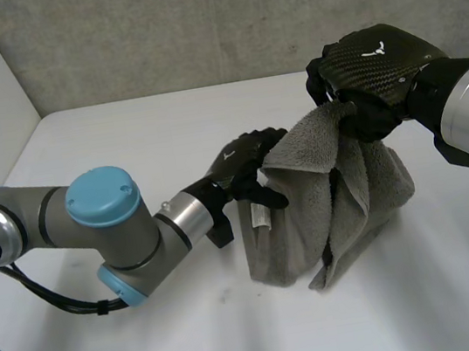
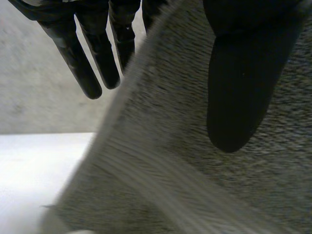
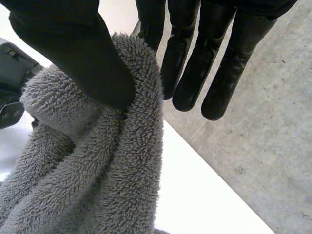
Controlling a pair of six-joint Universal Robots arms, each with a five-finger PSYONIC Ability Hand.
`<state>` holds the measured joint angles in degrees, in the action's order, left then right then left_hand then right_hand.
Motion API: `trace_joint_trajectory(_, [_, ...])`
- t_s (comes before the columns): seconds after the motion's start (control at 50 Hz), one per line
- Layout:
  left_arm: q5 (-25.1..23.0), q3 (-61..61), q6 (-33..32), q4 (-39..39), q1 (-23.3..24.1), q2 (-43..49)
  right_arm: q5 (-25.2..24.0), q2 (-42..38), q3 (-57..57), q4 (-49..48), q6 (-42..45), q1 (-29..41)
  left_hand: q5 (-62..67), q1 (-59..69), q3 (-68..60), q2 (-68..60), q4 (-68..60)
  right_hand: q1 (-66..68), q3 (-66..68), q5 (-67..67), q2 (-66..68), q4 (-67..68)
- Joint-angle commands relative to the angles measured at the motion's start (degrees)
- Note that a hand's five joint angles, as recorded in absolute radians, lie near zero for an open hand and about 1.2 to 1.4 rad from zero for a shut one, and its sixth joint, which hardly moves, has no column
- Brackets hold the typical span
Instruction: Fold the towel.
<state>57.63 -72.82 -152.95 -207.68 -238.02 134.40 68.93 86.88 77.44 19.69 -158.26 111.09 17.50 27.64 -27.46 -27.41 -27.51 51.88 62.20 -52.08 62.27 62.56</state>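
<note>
From the head view, the grey towel [image 1: 352,193] is bunched up and lifted over the middle of the white table [image 1: 124,148], with its lower folds resting on the tabletop. The right hand [image 1: 373,71] grips it at the very top, where the cloth gathers into a peak. The left hand [image 1: 246,167] reaches in from the side and is open around the edge nearest it. A rough grey wall [image 1: 194,23] stands behind the table. In the left wrist view, the towel [image 2: 165,161] runs slantwise between that hand's thumb [image 2: 239,87], which lies flat on the cloth's face, and its straight fingers [image 2: 87,68] on the far side of the edge, so the edge is between them but not yet pinched. The table [image 2: 39,165] shows pale below. In the right wrist view, the thumb [image 3: 78,53] presses a thick fold of towel [image 3: 112,165] against the nearest of the straight fingers [image 3: 204,68]. The cloth hangs down from that pinch above the table [image 3: 195,195].
</note>
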Motion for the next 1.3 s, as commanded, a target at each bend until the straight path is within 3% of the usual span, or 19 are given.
trace_joint_trajectory(0.02, [-2.35, 0.57, 5.03, -1.31, -0.17, 1.65, 0.06, -0.04, -0.18, -0.09, 0.05, -0.08, 36.57, 36.43, -36.61, -36.66, -36.56, 19.26, 8.94, -9.07, 8.87, 8.59])
trace_joint_trajectory(0.04, [-2.35, 0.57, 5.03, -1.32, -0.17, 1.65, 0.06, -0.04, -0.19, -0.09, 0.05, -0.08, 36.71, 36.57, -36.75, -36.8, -36.7, 19.26, 8.94, -9.07, 8.87, 8.59])
trace_joint_trajectory(0.08, [1.06, 0.57, 5.03, -2.37, -0.25, 1.13, 0.15, -0.04, -0.19, 0.0, -0.04, -0.08, 52.45, 52.31, -52.5, -52.54, -52.45, 19.43, 9.11, -9.23, 9.04, 8.76])
trace_joint_trajectory(0.2, [9.43, -0.75, 4.06, -2.46, -2.36, -2.57, 0.15, -0.48, -0.27, 0.0, -0.04, 0.01, 52.5, 52.36, -52.54, -52.59, -52.49, 19.77, 9.45, -9.57, 9.38, 9.09])
trace_joint_trajectory(0.24, [13.11, -3.02, -0.3, -1.85, -3.94, -9.04, 0.15, -1.44, -0.88, 0.0, -0.04, -0.08, 52.5, 52.36, -52.54, -52.59, -52.49, 19.77, 9.45, -9.57, 9.38, 9.09])
trace_joint_trajectory(0.26, [13.12, -3.03, -0.33, -1.85, -3.95, -9.07, 0.15, -1.45, -0.89, 0.0, -0.04, -0.08, 52.5, 52.36, -52.54, -52.59, -52.49, 19.77, 9.45, -9.57, 9.38, 9.09])
trace_joint_trajectory(0.38, [14.88, -10.68, -15.71, -0.71, -4.47, -23.57, -1.61, -6.46, -5.55, 0.27, -0.65, 0.1, 52.5, 52.36, -52.54, -52.59, -52.49, 19.94, 9.61, -9.74, 9.55, 9.26])
trace_joint_trajectory(0.46, [14.88, -16.81, -24.39, 4.55, -4.03, -33.21, -4.24, -12.76, -10.98, 0.88, -2.14, 0.53, 52.5, 52.36, -52.54, -52.59, -52.49, 19.94, 9.61, -9.74, 9.55, 9.26])
trace_joint_trajectory(0.58, [15.49, -21.67, -29.69, 8.96, -4.03, -36.41, -5.04, -20.61, -15.92, 1.58, -5.49, 0.62, 52.5, 52.36, -52.54, -52.59, -52.49, 19.1, 8.77, -8.9, 8.7, 8.42])
trace_joint_trajectory(0.6, [16.36, -22.71, -31.17, 9.75, -4.03, -36.23, -4.86, -23.57, -17.4, 1.85, -5.83, 0.8, 52.5, 52.36, -52.54, -52.59, -52.49, 15.43, 5.11, -5.24, 5.04, 4.76])
trace_joint_trajectory(0.62, [17.85, -23.5, -32.75, 10.36, -4.03, -35.71, -4.25, -26.29, -18.8, 2.11, -5.92, 1.06, 52.5, 52.36, -52.54, -52.59, -52.49, 1.24, -9.08, 8.96, -9.15, -9.43])
trace_joint_trajectory(0.64, [17.87, -23.51, -32.76, 10.37, -4.03, -35.7, -4.24, -26.32, -18.82, 2.11, -5.92, 1.06, 52.5, 52.36, -52.54, -52.59, -52.49, 1.1, -9.22, 9.1, -9.29, -9.58])
trace_joint_trajectory(0.68, [22.41, -23.86, -35.91, 11.24, -4.12, -32.47, -1.89, -30.0, -20.92, 3.07, -5.93, 2.2, 52.5, 52.36, -52.54, -52.59, -52.49, -37.24, -47.56, 47.44, -47.63, -47.91])
trace_joint_trajectory(0.76, [27.36, -23.34, -39.27, 12.04, -4.91, -29.64, 3.4, -29.92, -21.1, 3.87, -5.84, 3.0, 52.5, 52.36, -52.54, -52.59, -52.49, -41.88, -52.2, 52.08, -52.27, -52.56])
trace_joint_trajectory(0.84, [32.27, -23.25, -42.95, 12.13, -7.27, -28.32, 8.75, -23.19, -15.07, 3.87, -6.54, 2.65, 52.5, 52.36, -52.54, -52.59, -52.49, -41.88, -52.2, 52.08, -52.27, -52.56])
trace_joint_trajectory(0.92, [32.81, -23.51, -44.45, 12.13, -8.87, -27.27, 9.55, -17.18, -6.51, 2.29, -6.45, 1.77, 52.5, 52.36, -52.54, -52.59, -52.49, -41.88, -52.2, 52.08, -52.27, -52.56])
trace_joint_trajectory(1.06, [32.81, -24.39, -44.63, 12.39, -9.31, -27.27, 8.33, -8.84, 14.81, -5.08, -6.89, -1.31, 52.5, 52.36, -52.54, -52.59, -52.49, -28.85, -39.17, 39.04, -39.24, -39.52])
trace_joint_trajectory(1.24, [32.81, -25.27, -44.54, 12.39, -8.78, -27.62, 7.8, -8.83, 26.53, -18.54, -15.86, 1.77, 52.5, 52.36, -52.54, -52.59, -52.49, -23.29, -33.62, 33.49, -33.68, -33.97])
trace_joint_trajectory(1.3, [32.81, -25.45, -44.54, 12.39, -8.6, -27.62, 7.8, -13.05, 26.88, -21.88, -19.64, 4.05, 52.5, 52.36, -52.54, -52.59, -52.49, -23.12, -33.45, 33.32, -33.52, -33.8])
